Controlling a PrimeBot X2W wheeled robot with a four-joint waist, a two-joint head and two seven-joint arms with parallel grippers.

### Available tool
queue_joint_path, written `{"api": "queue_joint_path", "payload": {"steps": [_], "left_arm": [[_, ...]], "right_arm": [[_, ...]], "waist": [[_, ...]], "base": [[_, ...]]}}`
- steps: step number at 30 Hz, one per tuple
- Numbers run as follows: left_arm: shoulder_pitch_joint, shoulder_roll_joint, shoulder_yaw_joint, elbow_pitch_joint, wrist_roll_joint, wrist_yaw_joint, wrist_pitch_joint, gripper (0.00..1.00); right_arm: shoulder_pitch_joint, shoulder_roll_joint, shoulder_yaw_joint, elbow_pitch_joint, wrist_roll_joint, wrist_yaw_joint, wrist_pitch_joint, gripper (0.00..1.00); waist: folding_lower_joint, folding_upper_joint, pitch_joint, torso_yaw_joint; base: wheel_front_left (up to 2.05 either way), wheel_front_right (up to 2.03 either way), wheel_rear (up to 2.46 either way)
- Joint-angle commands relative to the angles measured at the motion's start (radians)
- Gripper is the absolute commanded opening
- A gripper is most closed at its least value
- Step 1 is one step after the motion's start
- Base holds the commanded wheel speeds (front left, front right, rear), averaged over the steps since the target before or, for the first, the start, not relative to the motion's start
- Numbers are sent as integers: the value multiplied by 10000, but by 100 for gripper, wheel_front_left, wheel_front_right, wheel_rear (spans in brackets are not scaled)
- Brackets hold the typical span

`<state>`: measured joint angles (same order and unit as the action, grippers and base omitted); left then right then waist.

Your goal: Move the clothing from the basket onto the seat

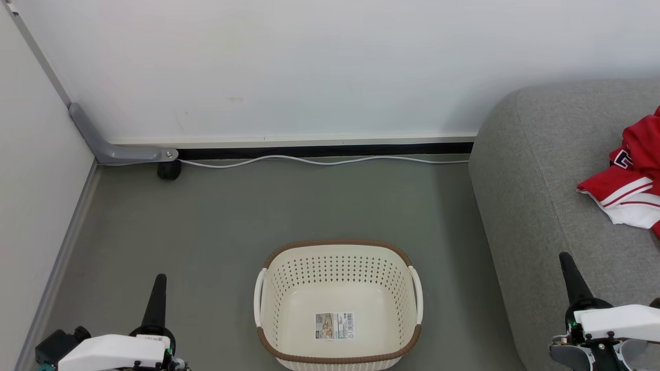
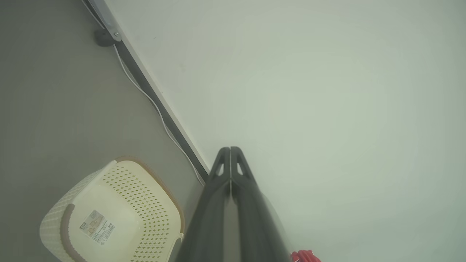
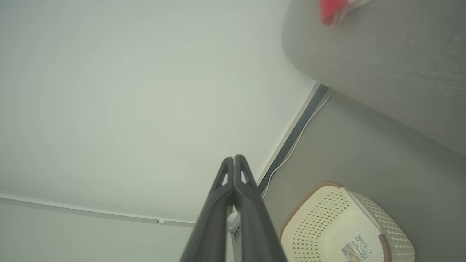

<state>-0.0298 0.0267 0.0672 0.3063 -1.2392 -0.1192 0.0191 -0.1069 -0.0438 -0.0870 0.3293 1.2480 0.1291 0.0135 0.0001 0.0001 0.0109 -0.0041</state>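
left end effector (image 1: 160,281) at 7 o'clock and right end effector (image 1: 567,260) at 4 o'clock, both pinched fully narrow, nothing held, fingers pointing to 12. basket (image 1: 337,268) stands on the floor (image 1: 232,216) between them at 6 o'clock, paper label (image 1: 334,325) on its bottom. red clothing (image 1: 635,175) lies on the grey seat (image 1: 536,180) at 3 o'clock, well apart from the basket.
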Motion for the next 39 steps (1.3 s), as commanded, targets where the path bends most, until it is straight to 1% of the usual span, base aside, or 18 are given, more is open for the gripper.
{"api": "queue_joint_path", "payload": {"steps": [1,4,30,39], "left_arm": [[-584,179,280,-317,-328,-77,71,0],[-597,183,293,-336,-552,-79,129,0],[-779,233,463,-601,-3615,-114,923,0],[-784,235,467,-609,-3693,-115,943,0]], "right_arm": [[-146,-99,106,-374,355,12,147,0],[-137,-96,81,-405,571,13,203,0],[-14,-65,-263,-835,3528,15,980,0],[-11,-64,-271,-846,3604,16,999,0]], "waist": [[-1,-1,-4,2],[-1,-1,-9,5],[-1,-1,-76,40],[-1,-1,-78,41]], "base": [[0,0,0],[0,0,0],[0,0,0],[0,0,0]]}}
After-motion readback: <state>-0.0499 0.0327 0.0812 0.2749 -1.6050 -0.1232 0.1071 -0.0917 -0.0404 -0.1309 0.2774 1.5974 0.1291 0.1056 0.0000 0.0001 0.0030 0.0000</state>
